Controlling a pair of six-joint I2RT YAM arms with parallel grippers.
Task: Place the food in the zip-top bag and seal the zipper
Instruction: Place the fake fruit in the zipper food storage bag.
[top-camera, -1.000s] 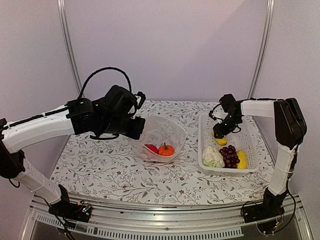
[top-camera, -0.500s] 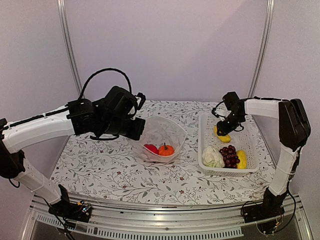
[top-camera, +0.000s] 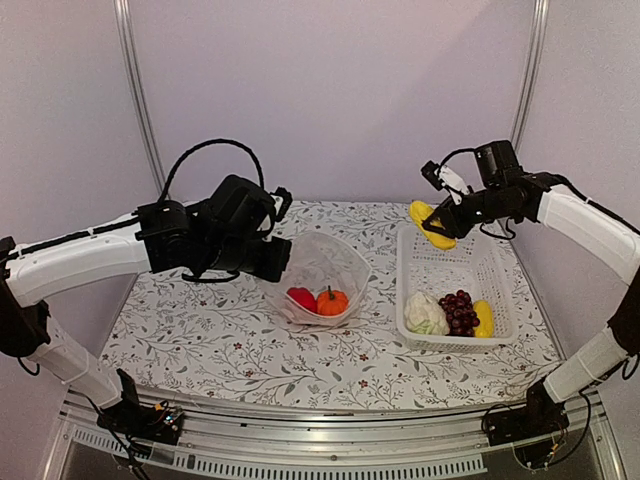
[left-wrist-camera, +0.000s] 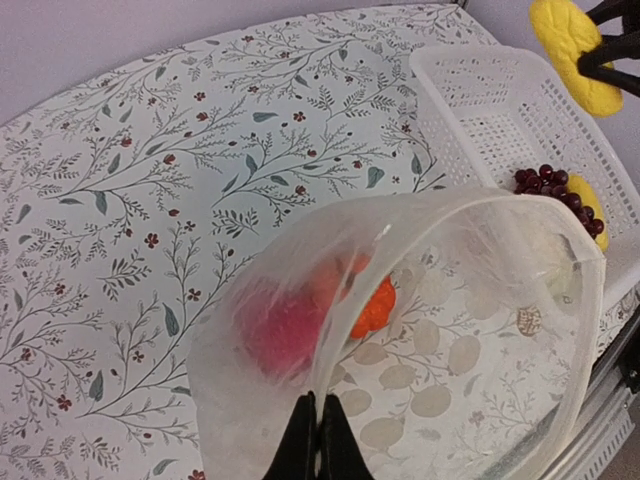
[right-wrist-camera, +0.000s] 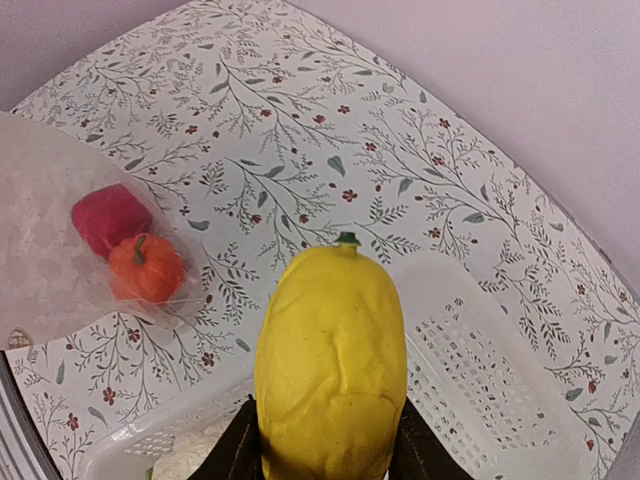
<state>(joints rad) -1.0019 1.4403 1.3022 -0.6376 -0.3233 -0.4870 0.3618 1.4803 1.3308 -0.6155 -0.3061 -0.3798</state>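
Observation:
The clear zip-top bag (top-camera: 322, 262) stands open at mid-table with a red pepper (top-camera: 302, 297) and an orange pumpkin (top-camera: 333, 300) inside. My left gripper (left-wrist-camera: 318, 408) is shut on the bag's left rim, holding the mouth (left-wrist-camera: 470, 205) up and wide. I cannot make out the zipper along that edge. My right gripper (top-camera: 447, 222) is shut on a yellow piece (right-wrist-camera: 330, 350), held in the air over the far-left corner of the white basket (top-camera: 497, 268). Still in the basket lie a cauliflower (top-camera: 425, 313), a grape bunch (top-camera: 459, 311) and another yellow piece (top-camera: 484, 318).
The basket sits at the table's right side, about a hand's width from the bag. Flowered cloth (top-camera: 200, 330) covers the table. Walls close in behind and on both sides. The left arm's black cable (top-camera: 205, 145) loops above it.
The right gripper closed on the yellow piece in the basket, then lifted it up and toward the back left. The left gripper and bag stayed put.

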